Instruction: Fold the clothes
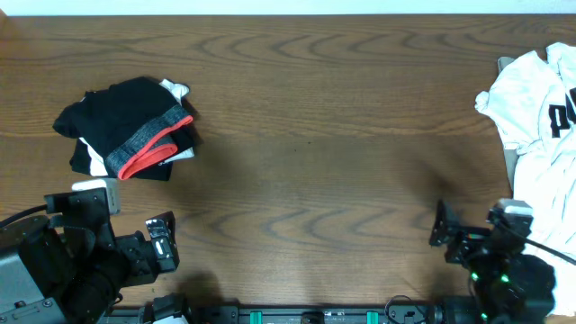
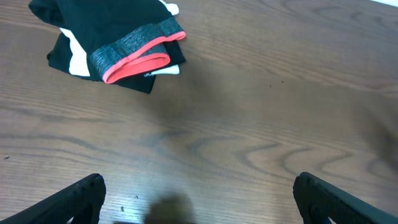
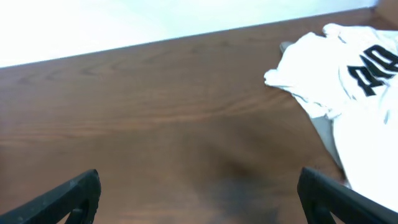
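You have the black soft-fabric pants with grey, red-edged waistband (image 1: 126, 121) bundled at the far left of the brown wooden desk (image 1: 315, 108). The left jaws and right jaws both gape wide, holding nothing.

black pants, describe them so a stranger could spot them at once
On the brown wooden table, look far left. The black pants lie there in a folded bundle; their grey waistband edged in red-orange sets them apart from the white lettered T-shirt at the right edge.
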Motion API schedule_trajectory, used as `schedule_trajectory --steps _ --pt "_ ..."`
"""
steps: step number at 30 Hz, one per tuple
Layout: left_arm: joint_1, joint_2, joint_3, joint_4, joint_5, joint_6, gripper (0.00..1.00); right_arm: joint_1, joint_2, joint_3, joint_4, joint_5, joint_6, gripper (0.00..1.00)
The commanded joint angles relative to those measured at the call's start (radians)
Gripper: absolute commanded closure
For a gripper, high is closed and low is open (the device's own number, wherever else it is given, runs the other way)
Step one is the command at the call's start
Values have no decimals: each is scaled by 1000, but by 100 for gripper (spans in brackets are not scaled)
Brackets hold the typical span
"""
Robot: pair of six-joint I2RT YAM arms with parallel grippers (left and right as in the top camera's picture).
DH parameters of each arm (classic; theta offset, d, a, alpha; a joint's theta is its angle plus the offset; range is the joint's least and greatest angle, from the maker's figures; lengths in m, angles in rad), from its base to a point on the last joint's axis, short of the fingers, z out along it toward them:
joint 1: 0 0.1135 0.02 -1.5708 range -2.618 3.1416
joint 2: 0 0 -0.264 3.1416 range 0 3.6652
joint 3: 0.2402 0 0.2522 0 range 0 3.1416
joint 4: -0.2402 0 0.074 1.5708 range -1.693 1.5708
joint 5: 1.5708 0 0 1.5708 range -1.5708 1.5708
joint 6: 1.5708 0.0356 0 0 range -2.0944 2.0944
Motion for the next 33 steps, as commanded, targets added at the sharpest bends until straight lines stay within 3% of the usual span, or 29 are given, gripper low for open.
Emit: schedule_trajectory --steps 1,12,33 --pt "-4 1 6 -2 -9 -9 2 -10 -55 -126 80 7 -12 1" --pt "-4 1 6 -2 -9 -9 2 -9 -146 -404 335 -98 -8 1" --pt "-4 1 6 -2 -9 -9 2 -9 -143 -407 346 -100 -8 1"
